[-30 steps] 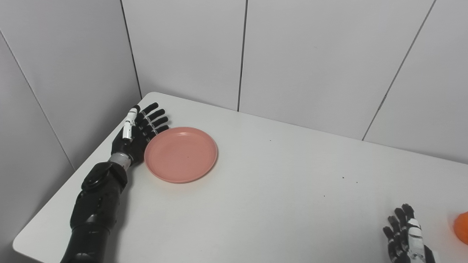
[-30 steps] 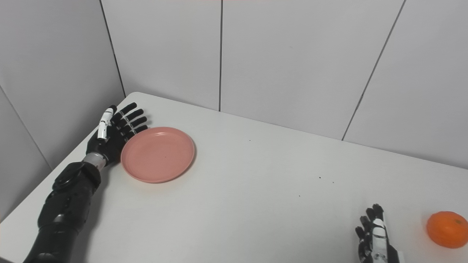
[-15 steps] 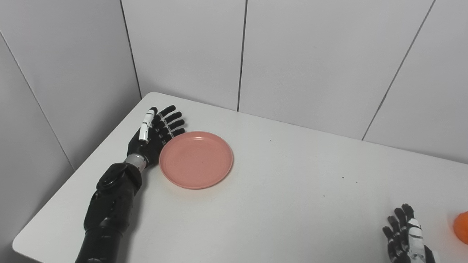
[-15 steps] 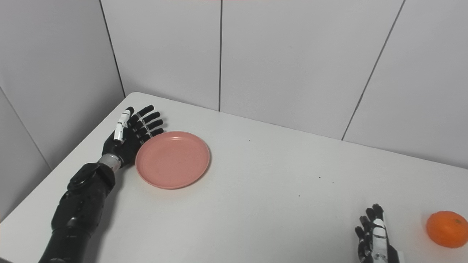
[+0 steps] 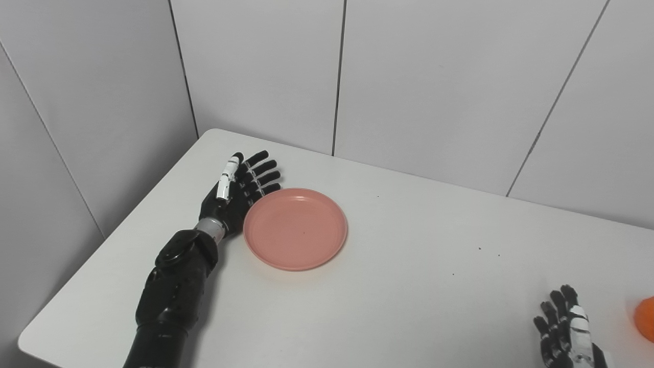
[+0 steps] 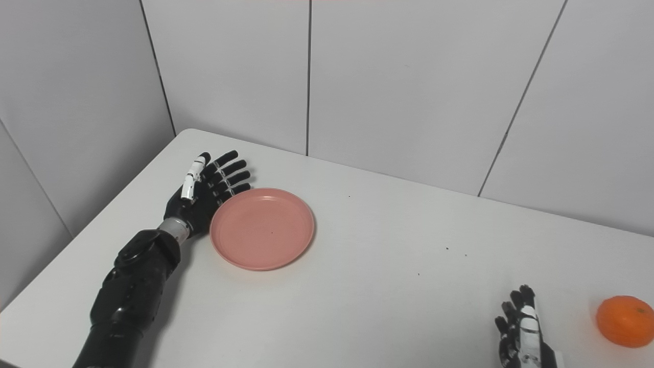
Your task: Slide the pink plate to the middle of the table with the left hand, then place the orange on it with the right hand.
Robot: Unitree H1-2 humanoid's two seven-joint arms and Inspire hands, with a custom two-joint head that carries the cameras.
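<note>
Pink plate (image 5: 295,228) on the bench (image 5: 409,286), left of middle, edged by the flat, released fingers (image 5: 258,174) of the left hand (image 5: 232,197); orange (image 6: 625,321) near right beside the idle, unclenched right hand (image 6: 522,335); risk of plate spinning off an off-centre push.

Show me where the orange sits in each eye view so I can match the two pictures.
Left eye view: the orange is only a sliver, cut by the right edge, low down.
Right eye view: it shows whole near the lower right corner.
Shared landmark: the right hand, just left of the orange in both.
</note>
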